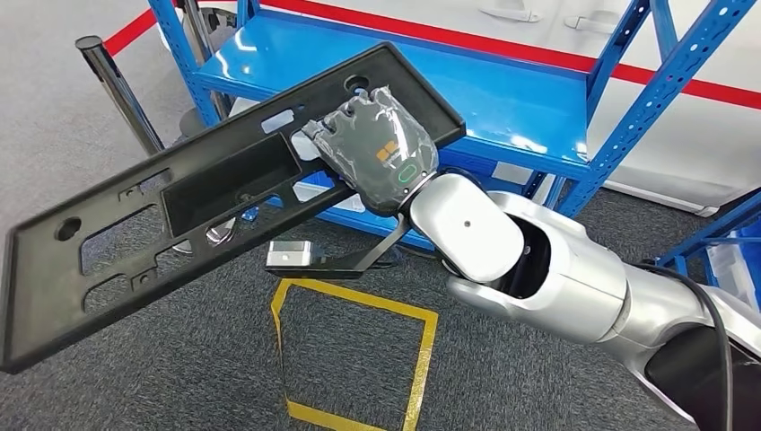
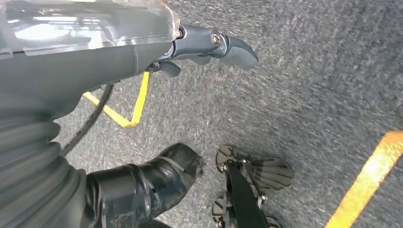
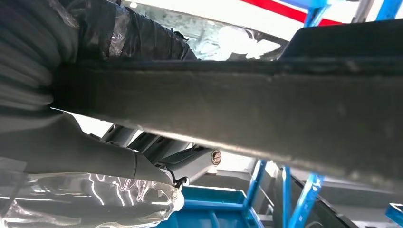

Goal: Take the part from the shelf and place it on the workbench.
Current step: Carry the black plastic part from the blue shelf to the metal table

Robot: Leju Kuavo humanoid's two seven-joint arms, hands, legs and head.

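The part is a long black plastic panel (image 1: 153, 224) with several cutouts. It hangs tilted in the air in front of the blue shelf (image 1: 511, 99), its far end high and its near end low at the left. My right hand (image 1: 377, 148) grips it near the upper end, fingers over the top face. In the right wrist view the panel's edge (image 3: 247, 109) crosses the picture, with the wrapped thumb (image 3: 190, 161) above it and the fingers below it. My left hand (image 2: 209, 47) hangs over the grey carpet, holding nothing, thumb and fingers apart.
The blue shelf's board stands bare behind the panel, with blue perforated uprights (image 1: 628, 99) at the right. A yellow tape square (image 1: 359, 359) marks the carpet below. A dark metal post (image 1: 117, 85) stands at the far left. Red tape (image 1: 556, 54) runs behind the shelf.
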